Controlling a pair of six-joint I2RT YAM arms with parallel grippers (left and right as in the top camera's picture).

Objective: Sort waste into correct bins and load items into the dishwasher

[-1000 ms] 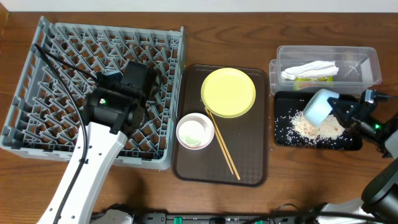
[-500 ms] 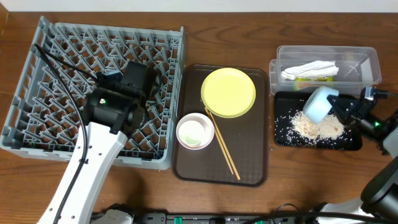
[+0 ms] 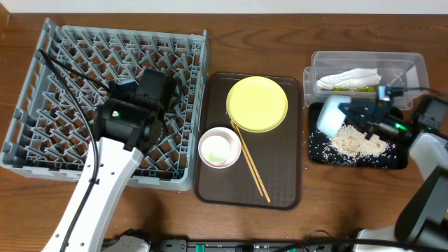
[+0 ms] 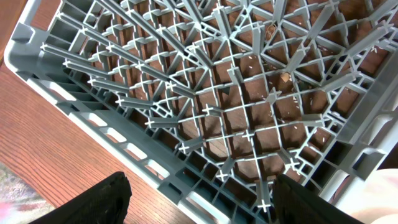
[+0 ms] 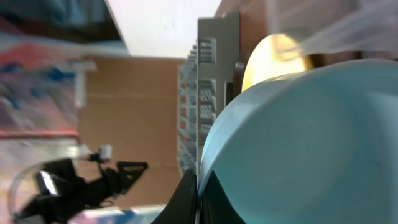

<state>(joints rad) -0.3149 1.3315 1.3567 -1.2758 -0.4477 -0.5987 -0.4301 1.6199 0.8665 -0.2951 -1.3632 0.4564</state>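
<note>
1. Right gripper [image 3: 355, 113]: jaws clamped on the rim of the light blue bowl [image 3: 330, 116], which is held tilted over the left edge of the black tray [image 3: 399, 161].
2. Rice grains [image 3: 357, 143]: heaped on the tray, right of the bowl.
3. Clear box [image 3: 414, 66]: against the tray's far edge. It holds the napkin [image 3: 348, 77] and wrapper [image 3: 353, 88].
4. Left gripper [image 4: 199, 208]: jaws wide and empty, above the dish rack [image 3: 42, 84] and close to one outer wall.
5. Brown tray [image 3: 280, 175]: carries the yellow plate [image 3: 257, 103], white bowl [image 3: 220, 148] and chopsticks [image 3: 250, 162]. A bare strip of table separates it from the black tray.
</note>
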